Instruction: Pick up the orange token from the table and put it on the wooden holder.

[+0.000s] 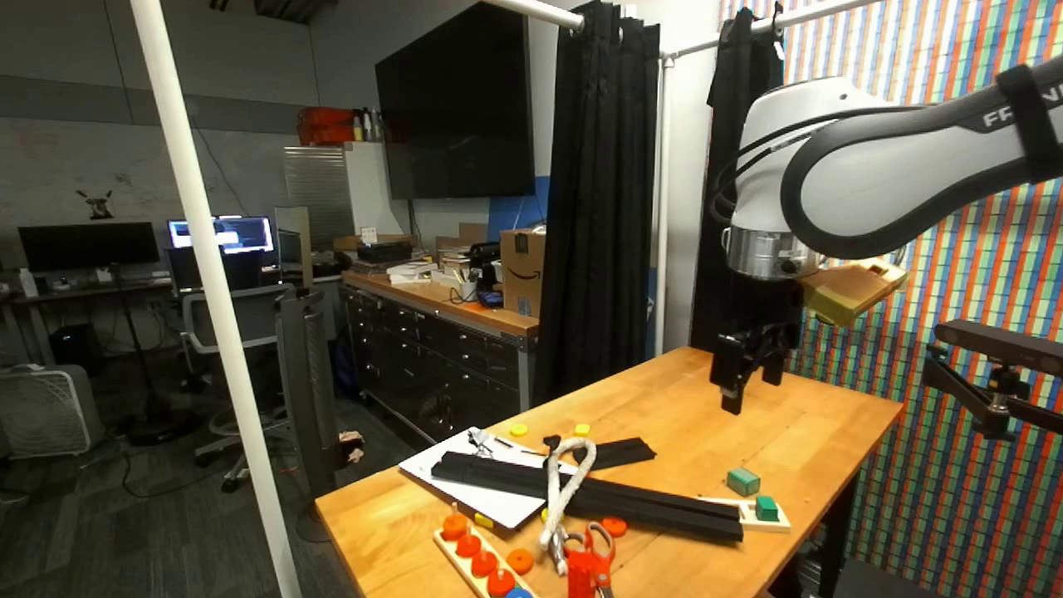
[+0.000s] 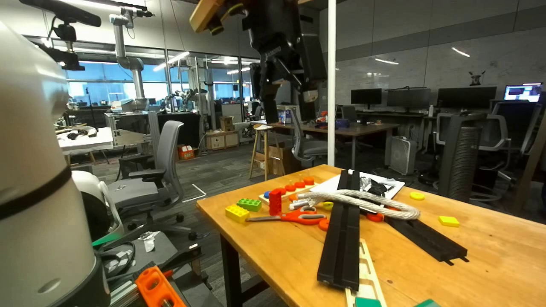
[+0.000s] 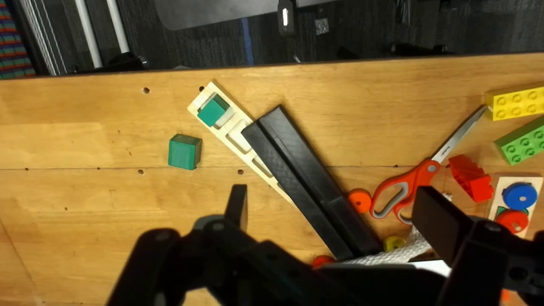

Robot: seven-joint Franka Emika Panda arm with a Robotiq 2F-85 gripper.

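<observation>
My gripper (image 1: 754,390) is open and empty, high above the table; it also shows in an exterior view (image 2: 290,113) and in the wrist view (image 3: 331,195). An orange token (image 3: 360,201), a small round disc with a hole, lies on the table between the black bar and the scissors; it also shows in an exterior view (image 2: 324,224). A further orange token (image 3: 322,260) is partly hidden at the bar's lower end. Another loose orange token (image 1: 520,561) lies beside the wooden holder (image 1: 459,567), which carries several orange discs and a blue one. The holder (image 3: 505,182) is partly hidden in the wrist view.
Black bars (image 2: 341,243) and a white rope (image 2: 362,199) lie across the table's middle. Red-handled scissors (image 3: 418,174), a red brick (image 3: 471,178), and yellow (image 3: 516,102) and green (image 3: 525,140) bricks lie close by. Green blocks (image 3: 185,151) sit near a pale slotted frame (image 3: 238,136).
</observation>
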